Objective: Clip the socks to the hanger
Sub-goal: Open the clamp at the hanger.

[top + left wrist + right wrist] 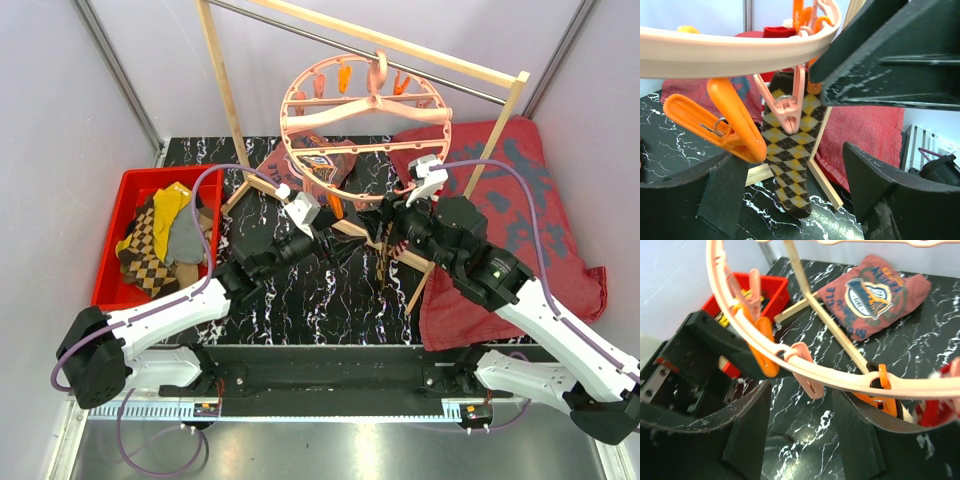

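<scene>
Centre: hanger rim (715, 50), hung argyle sock (790, 160) and wooden rack (227, 100) crowd the left hand (295, 198) and right hand (420, 186); open desk (310, 300) lies lower centre.

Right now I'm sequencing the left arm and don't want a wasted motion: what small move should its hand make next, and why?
Probably ease the left hand back out from under the hanger. The argyle sock already hangs from an orange clip, and this hand is open and holds nothing, so more socks in the red bin look next.
</scene>
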### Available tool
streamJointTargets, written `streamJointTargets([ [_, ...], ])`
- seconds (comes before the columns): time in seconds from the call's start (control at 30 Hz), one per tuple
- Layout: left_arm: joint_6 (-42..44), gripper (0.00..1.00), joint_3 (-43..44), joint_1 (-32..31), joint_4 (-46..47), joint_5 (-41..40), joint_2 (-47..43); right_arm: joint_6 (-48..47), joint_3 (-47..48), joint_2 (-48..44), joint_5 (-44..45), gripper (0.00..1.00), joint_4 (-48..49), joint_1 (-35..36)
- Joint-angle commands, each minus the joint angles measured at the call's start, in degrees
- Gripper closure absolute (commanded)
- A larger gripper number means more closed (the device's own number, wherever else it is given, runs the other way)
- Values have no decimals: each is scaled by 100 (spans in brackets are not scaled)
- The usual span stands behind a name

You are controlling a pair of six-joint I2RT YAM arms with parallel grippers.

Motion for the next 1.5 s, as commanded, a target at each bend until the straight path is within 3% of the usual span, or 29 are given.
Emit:
streamJointTargets([
  [0.0, 107, 23, 252, -28, 157, 151, 6, 36, -81, 52, 528, 40, 714, 28],
  [0.5, 212, 22, 270, -151, 95, 107, 15, -96, -397, 105, 1091, 39, 1268, 28],
  [1.03, 371, 22, 323, -327, 16, -16, 32, -386, -714, -71, 1539, 61, 1409, 28],
  [1.2, 458, 21, 235, -379, 42, -51, 32, -465, -749, -158, 1505, 73, 1462, 28],
  [1.47, 687, 21, -152, -406, 771, 2, 155, -395, -802, -395, 1294, 86, 1479, 28],
])
